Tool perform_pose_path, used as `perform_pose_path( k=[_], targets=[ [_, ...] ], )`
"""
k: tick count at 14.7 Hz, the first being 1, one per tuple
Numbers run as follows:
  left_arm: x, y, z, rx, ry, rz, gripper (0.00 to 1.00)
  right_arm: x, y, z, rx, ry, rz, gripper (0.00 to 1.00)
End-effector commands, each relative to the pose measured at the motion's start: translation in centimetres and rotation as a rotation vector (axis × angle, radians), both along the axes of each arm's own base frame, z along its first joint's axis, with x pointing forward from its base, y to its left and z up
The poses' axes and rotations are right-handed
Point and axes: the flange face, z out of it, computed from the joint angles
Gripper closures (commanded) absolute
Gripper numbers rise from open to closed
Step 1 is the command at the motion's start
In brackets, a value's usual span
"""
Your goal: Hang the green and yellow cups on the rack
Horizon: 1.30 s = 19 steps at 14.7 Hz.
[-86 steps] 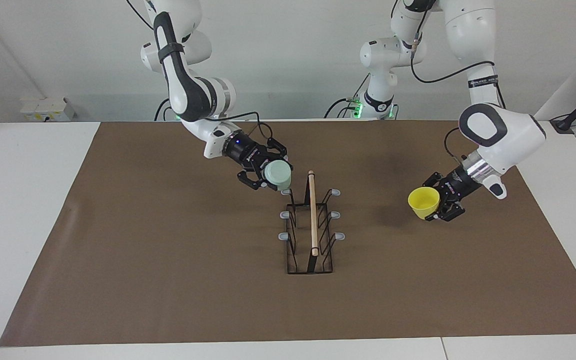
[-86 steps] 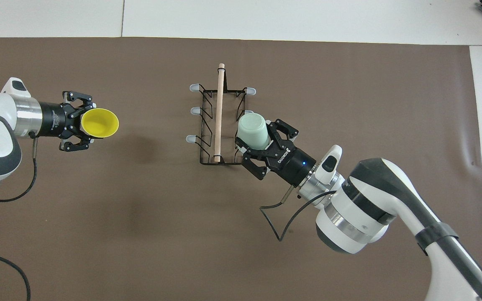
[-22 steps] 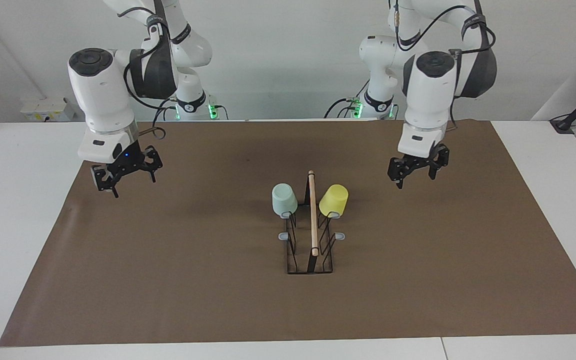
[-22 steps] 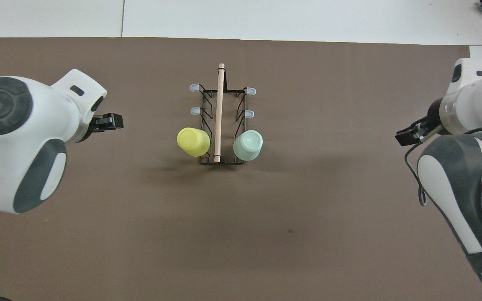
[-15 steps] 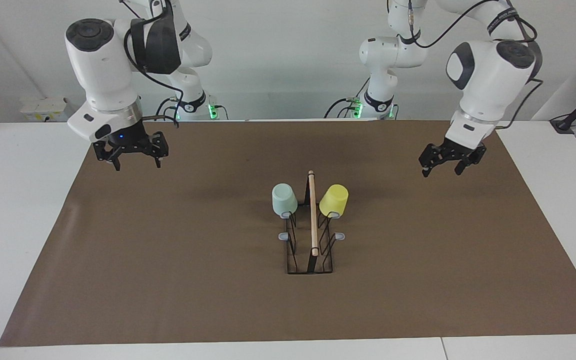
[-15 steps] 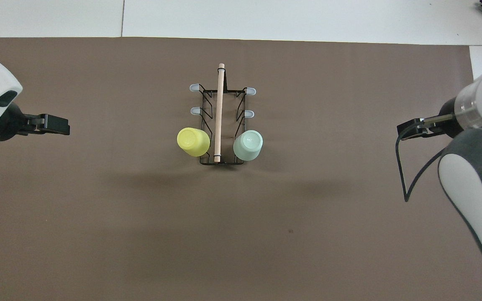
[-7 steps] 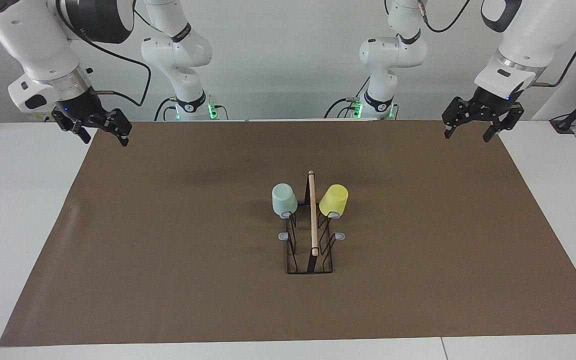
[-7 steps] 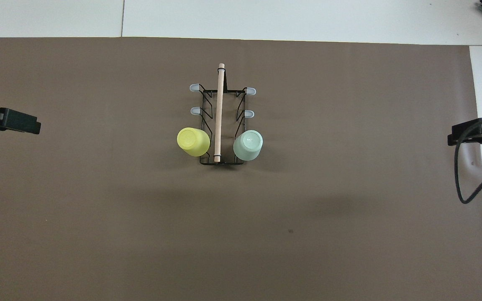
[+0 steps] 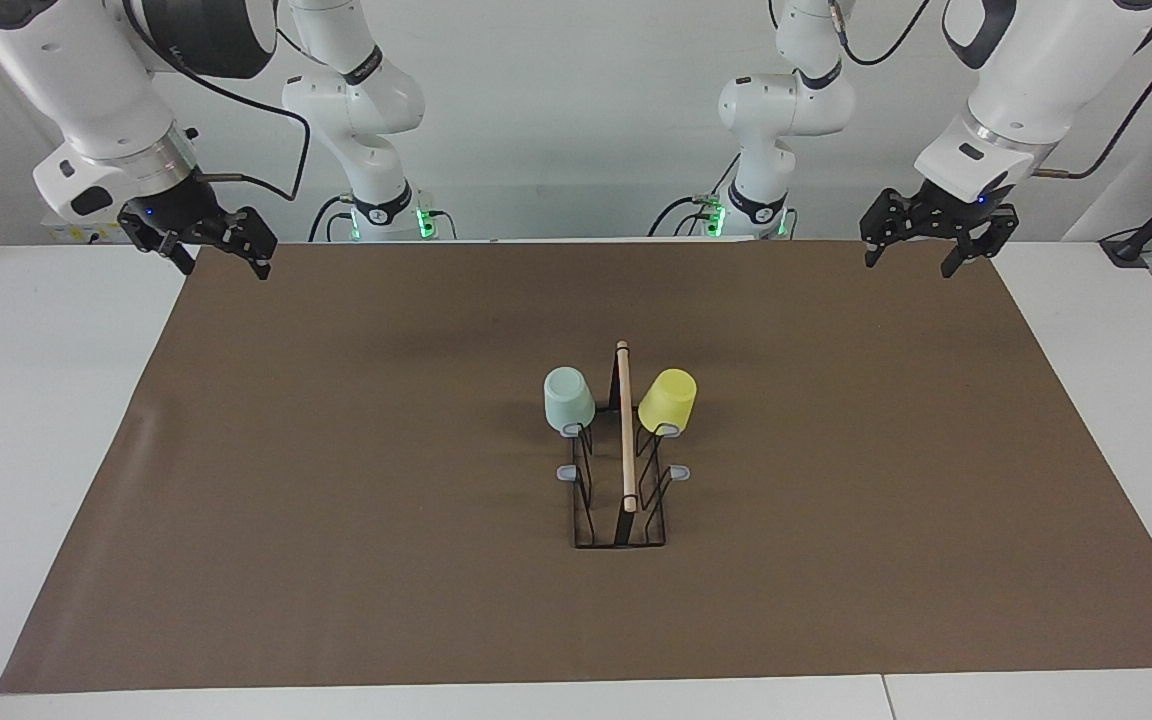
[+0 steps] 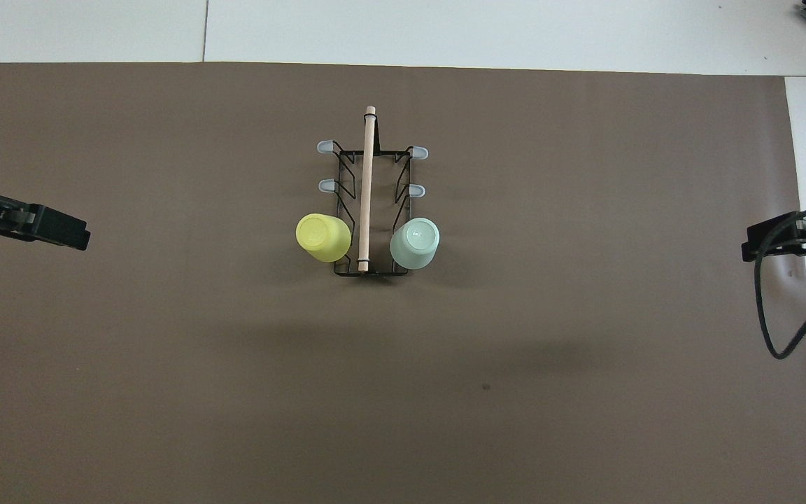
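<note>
Left gripper [image 9: 926, 245] spread, empty, raised over mat's edge; right gripper [image 9: 206, 250] likewise at its end. Green cup [image 9: 568, 399] and yellow cup [image 9: 667, 400] hang upturned on rack [image 9: 621, 470], nearest robots, so arms stand clear.

No legible text anywhere.

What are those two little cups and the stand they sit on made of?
The green cup and yellow cup look like matte plastic: even, opaque colour with no glare. The rack seems thin black metal wire, its top rod pale bare wood, its peg tips grey, perhaps rubber caps.
</note>
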Motion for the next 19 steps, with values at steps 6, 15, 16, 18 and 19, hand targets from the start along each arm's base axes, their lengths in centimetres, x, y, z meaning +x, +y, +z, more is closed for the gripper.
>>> perform_pose_path(
  k=[6, 15, 16, 18, 19],
  targets=[
    [-1.4, 0.8, 0.6, 0.02, 0.011, 0.021, 0.0, 0.2, 0.9, 0.9, 0.045, 0.011, -0.032, 0.0],
    [-1.8, 0.9, 1.2, 0.022, 0.01, 0.09, 0.0, -0.1, 0.9, 0.1, 0.045, 0.007, -0.03, 0.0],
    [-1.8, 0.9, 1.2, 0.022, 0.01, 0.09, 0.0, -0.1, 0.8, 0.1, 0.045, 0.007, -0.031, 0.0],
    [-1.9, 1.0, 1.3, 0.021, 0.009, 0.087, 0.0, -0.2, 0.8, 0.2, 0.045, 0.005, -0.031, 0.0],
    [-1.9, 1.1, 1.3, 0.021, 0.007, 0.09, 0.0, -0.1, 0.8, 0.1, 0.045, 0.008, -0.031, 0.0]
  ],
)
